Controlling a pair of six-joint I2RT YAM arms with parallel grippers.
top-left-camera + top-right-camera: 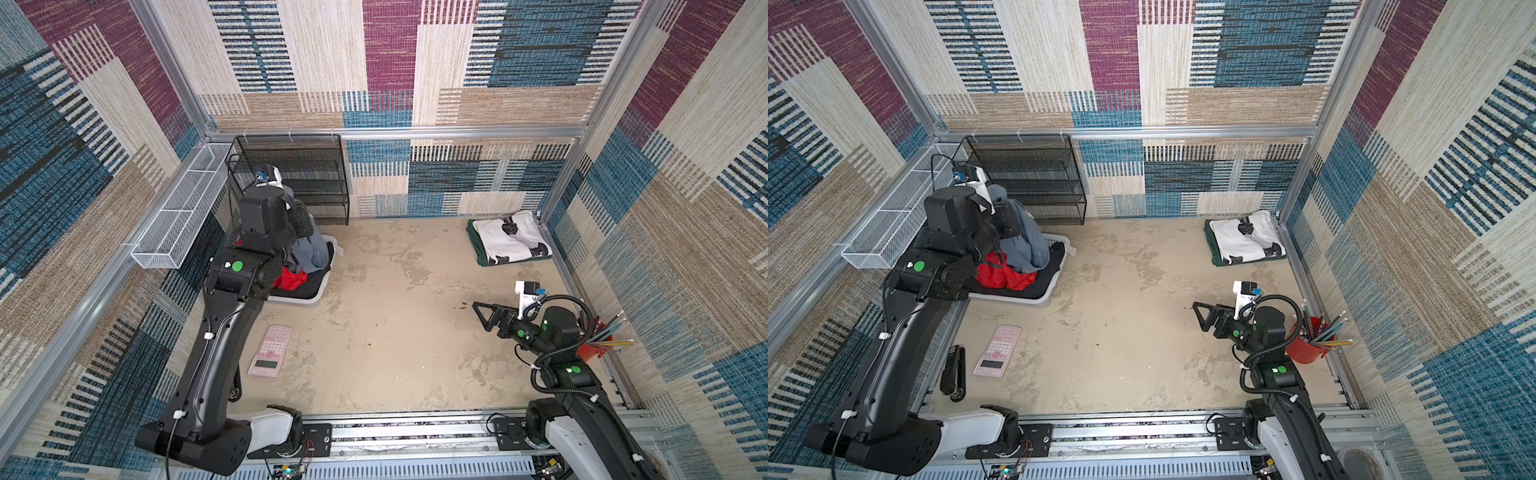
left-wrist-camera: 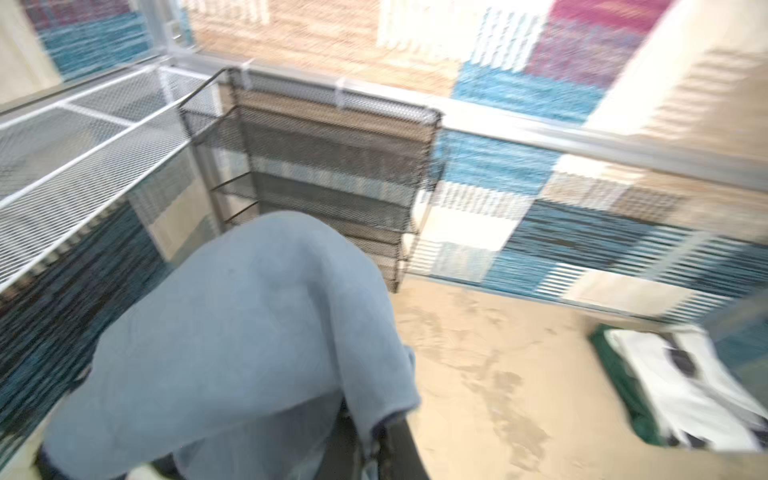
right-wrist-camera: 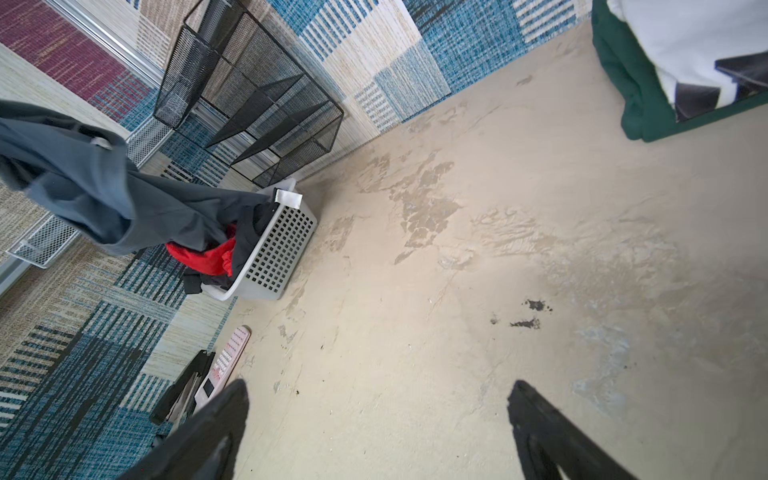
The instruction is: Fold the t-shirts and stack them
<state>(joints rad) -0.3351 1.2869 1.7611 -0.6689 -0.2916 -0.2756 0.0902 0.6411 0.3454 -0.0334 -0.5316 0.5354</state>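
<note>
Peering across from the right wrist view, I see the slate-grey t-shirt (image 3: 104, 195) as a long drape pulled up out of the white basket (image 3: 278, 253), its tail down among a red cloth (image 3: 203, 257). The left wrist view gives only a blurred grey mound of it. A black stapler (image 1: 953, 370) is plain in a top view beside the pink calculator (image 1: 996, 351), but only a dark sliver in the top left view.

The left arm stands raised high over the basket. The left end effector (image 1: 1007, 220) is pinched tight on the grey cloth, its tips buried in the folds. The right arm sits folded low near the red pencil cup (image 1: 1304, 345). The right end effector (image 3: 380, 386) is spread wide over the bare desk (image 3: 457, 332), holding nothing.

In the far right corner the white t-shirt (image 1: 505, 241) with black patches lies folded on the dark green t-shirt (image 1: 478, 255). Both are cut off in the wrist views.
</note>
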